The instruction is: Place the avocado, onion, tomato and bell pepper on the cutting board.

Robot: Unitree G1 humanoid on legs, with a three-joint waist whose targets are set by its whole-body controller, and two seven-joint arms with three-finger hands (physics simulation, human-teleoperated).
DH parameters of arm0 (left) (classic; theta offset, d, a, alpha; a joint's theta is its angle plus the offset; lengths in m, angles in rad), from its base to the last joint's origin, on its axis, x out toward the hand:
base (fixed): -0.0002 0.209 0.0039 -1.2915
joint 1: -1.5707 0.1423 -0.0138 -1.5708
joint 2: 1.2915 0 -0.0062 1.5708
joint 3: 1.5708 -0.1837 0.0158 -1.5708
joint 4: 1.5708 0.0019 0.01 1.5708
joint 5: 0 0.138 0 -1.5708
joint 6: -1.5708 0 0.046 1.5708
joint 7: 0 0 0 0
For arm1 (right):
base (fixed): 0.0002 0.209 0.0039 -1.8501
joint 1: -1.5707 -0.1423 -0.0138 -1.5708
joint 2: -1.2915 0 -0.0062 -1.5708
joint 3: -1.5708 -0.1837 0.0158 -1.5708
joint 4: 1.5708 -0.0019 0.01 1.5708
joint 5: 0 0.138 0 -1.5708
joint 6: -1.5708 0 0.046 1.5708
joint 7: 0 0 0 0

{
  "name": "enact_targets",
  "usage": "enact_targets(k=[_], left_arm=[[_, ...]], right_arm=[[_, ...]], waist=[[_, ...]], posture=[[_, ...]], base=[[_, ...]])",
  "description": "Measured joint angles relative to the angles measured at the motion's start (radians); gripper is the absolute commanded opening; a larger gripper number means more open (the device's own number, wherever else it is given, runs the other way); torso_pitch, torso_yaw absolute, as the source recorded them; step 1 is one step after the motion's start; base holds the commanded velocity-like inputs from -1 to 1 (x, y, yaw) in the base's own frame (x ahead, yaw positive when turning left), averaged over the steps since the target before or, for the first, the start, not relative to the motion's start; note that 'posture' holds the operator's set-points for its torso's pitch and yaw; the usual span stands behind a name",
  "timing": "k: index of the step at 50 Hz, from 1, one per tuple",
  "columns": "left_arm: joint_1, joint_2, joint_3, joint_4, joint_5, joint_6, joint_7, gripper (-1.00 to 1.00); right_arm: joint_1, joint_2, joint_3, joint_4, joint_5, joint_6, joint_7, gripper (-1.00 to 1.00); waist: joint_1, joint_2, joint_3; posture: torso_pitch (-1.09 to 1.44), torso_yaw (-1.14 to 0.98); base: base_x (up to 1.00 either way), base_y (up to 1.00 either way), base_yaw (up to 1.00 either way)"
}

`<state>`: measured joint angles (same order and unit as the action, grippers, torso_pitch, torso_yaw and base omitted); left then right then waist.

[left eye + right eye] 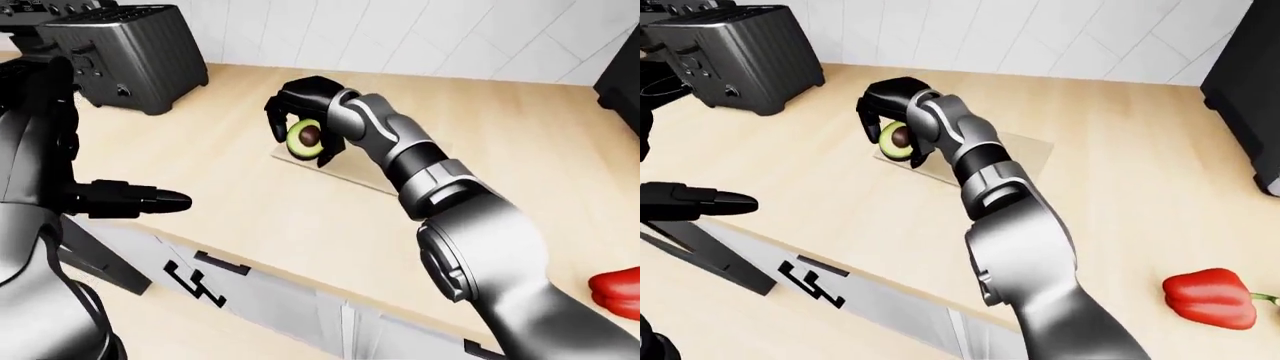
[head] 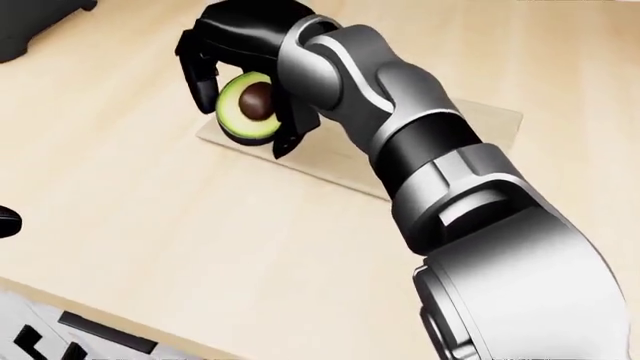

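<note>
Left-eye view, far left: my left hand (image 1: 135,199) hangs off the counter edge, fingers extended straight and closed on nothing; idle. Upper left of the same view, a dark toaster (image 1: 125,56) stands on the wooden counter (image 1: 230,202), well apart from the work. Moving right to upper centre: my right hand (image 2: 245,90) has its fingers curled round the avocado (image 2: 248,107), a cut half with the pit facing the camera, held over the left end of the cutting board (image 2: 340,161). From these views I cannot tell whether the fruit touches the board or hangs just above it. Far right, lower corner of the right-eye view: the bell pepper (image 1: 1210,298) lies on the counter, well apart from the board. Onion and tomato: not visible in any view. Progress, as I judge it: avocado at the point of placement, not released; pepper untouched; two items unlocated. Most of the task remains.
</note>
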<state>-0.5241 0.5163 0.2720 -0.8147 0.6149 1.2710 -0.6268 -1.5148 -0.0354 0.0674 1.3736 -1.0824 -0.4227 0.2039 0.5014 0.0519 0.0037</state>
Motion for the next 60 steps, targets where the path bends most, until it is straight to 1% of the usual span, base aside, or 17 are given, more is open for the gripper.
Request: enact_targets(k=[13, 24, 31, 39, 44, 47, 48, 53, 54, 55, 56, 58, 60], left_arm=[[-0.013, 0.004, -0.010, 0.007, 0.024, -0.003, -0.018, 1.00], [0.002, 0.003, -0.001, -0.001, 0.039, -0.008, -0.039, 1.00], [0.001, -0.011, -0.010, 0.007, 0.053, -0.016, -0.038, 1.00], [-0.001, -0.011, -0.009, 0.005, 0.064, -0.018, -0.045, 1.00], [-0.006, -0.005, -0.008, 0.005, 0.069, -0.015, -0.055, 1.00], [-0.011, 0.000, -0.005, 0.006, 0.072, -0.013, -0.061, 1.00], [-0.013, 0.000, -0.005, 0.007, 0.073, -0.013, -0.062, 1.00], [-0.019, -0.002, -0.011, 0.010, 0.077, -0.016, -0.063, 1.00], [-0.019, -0.003, -0.012, 0.011, 0.078, -0.016, -0.064, 1.00], [-0.020, -0.003, -0.013, 0.012, 0.078, -0.015, -0.064, 1.00], [-0.020, -0.003, -0.013, 0.012, 0.079, -0.015, -0.065, 1.00], [-0.019, -0.004, -0.011, 0.013, 0.080, -0.016, -0.066, 1.00], [-0.018, -0.005, -0.009, 0.012, 0.081, -0.016, -0.067, 1.00]], right_arm=[[0.015, -0.021, -0.009, 0.008, -0.020, 0.039, -0.016, -0.84], [0.034, -0.022, -0.012, 0.012, -0.029, 0.048, -0.029, -0.80], [0.042, -0.030, -0.009, 0.014, -0.046, 0.074, -0.045, -0.77], [0.060, -0.039, -0.014, 0.017, -0.055, 0.104, -0.052, -0.76], [0.066, -0.039, -0.016, 0.015, -0.057, 0.111, -0.056, -0.66], [0.067, -0.040, -0.018, 0.017, -0.056, 0.112, -0.052, -0.56], [0.067, -0.040, -0.019, 0.018, -0.056, 0.112, -0.052, -0.46], [0.064, -0.043, -0.019, 0.018, -0.057, 0.114, -0.052, -0.34], [0.064, -0.043, -0.020, 0.018, -0.057, 0.114, -0.052, -0.28], [0.064, -0.043, -0.020, 0.017, -0.057, 0.114, -0.052, -0.26], [0.064, -0.043, -0.020, 0.017, -0.057, 0.114, -0.052, -0.20], [0.065, -0.042, -0.020, 0.018, -0.057, 0.113, -0.051, -0.15], [0.064, -0.043, -0.020, 0.019, -0.056, 0.112, -0.048, -0.06]], waist=[[0.010, -0.001, -0.004], [0.016, -0.002, -0.004], [0.021, -0.004, -0.006], [0.024, -0.007, -0.008], [0.026, -0.007, -0.008], [0.026, -0.006, -0.010], [0.026, -0.006, -0.010], [0.028, -0.006, -0.009], [0.028, -0.006, -0.009], [0.028, -0.006, -0.009], [0.028, -0.006, -0.009], [0.028, -0.006, -0.008], [0.028, -0.006, -0.008]], posture=[[0.00, 0.43], [0.00, 0.43], [0.00, 0.43], [0.00, 0.43], [0.00, 0.43], [0.00, 0.43], [0.00, 0.43], [0.00, 0.43], [0.00, 0.43], [0.00, 0.43], [0.00, 0.43], [0.00, 0.43], [0.00, 0.43]], base=[[0.00, 0.00, 0.00], [0.00, 0.00, 0.00], [0.00, 0.00, 0.00], [0.00, 0.00, 0.00], [0.00, 0.00, 0.00], [0.00, 0.00, 0.00], [0.00, 0.00, 0.00], [0.00, 0.00, 0.00], [0.00, 0.00, 0.00], [0.00, 0.00, 0.00], [0.00, 0.00, 0.00], [0.00, 0.00, 0.00], [0.00, 0.00, 0.00]])
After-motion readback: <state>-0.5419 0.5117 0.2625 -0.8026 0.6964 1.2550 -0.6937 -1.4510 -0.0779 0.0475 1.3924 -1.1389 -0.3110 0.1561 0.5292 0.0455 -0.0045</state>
